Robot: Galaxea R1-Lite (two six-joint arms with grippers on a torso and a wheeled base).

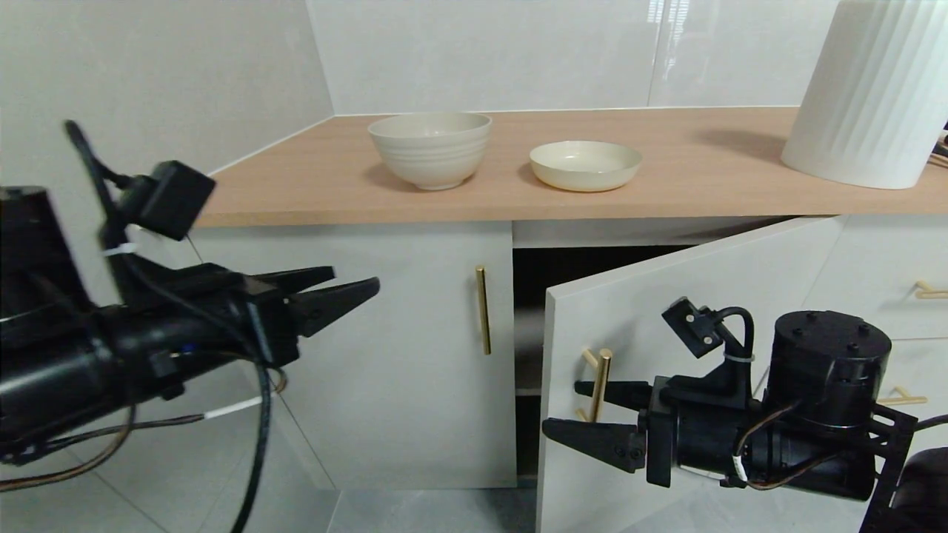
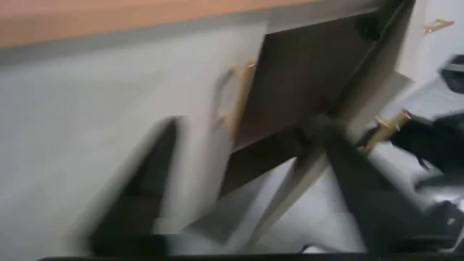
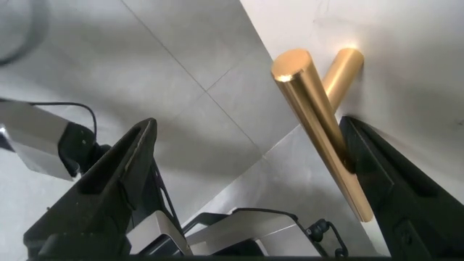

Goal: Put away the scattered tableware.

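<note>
Tableware: two pieces on the wooden countertop [image 1: 703, 170], well apart from both arms. A deep cream bowl [image 1: 430, 148], glazed, has faint horizontal ridges round its wall. Just beside it, not touching, is a shallow cream dish [image 1: 585, 164], smooth with a low rim. Both are upright. The counter has a matte, light wood-grain surface. At its right end stands a tall white ribbed container [image 1: 874, 89].

The cabinets below have flat white fronts. The left door [image 1: 385, 355] is closed, with a slim vertical brass bar handle [image 1: 483, 309]. The right door [image 1: 666, 311] is swung open, with a dark interior behind it.

The right gripper [image 1: 561, 407] sits low at the open door. Its black wedge-shaped fingers are spread, and the door's round brass handle [image 1: 598, 383] lies between them, close to one finger; I can't tell whether it touches.

The left gripper [image 1: 355, 277] is in front of the closed door below counter level, with its pointed black fingers apart and nothing held.
</note>
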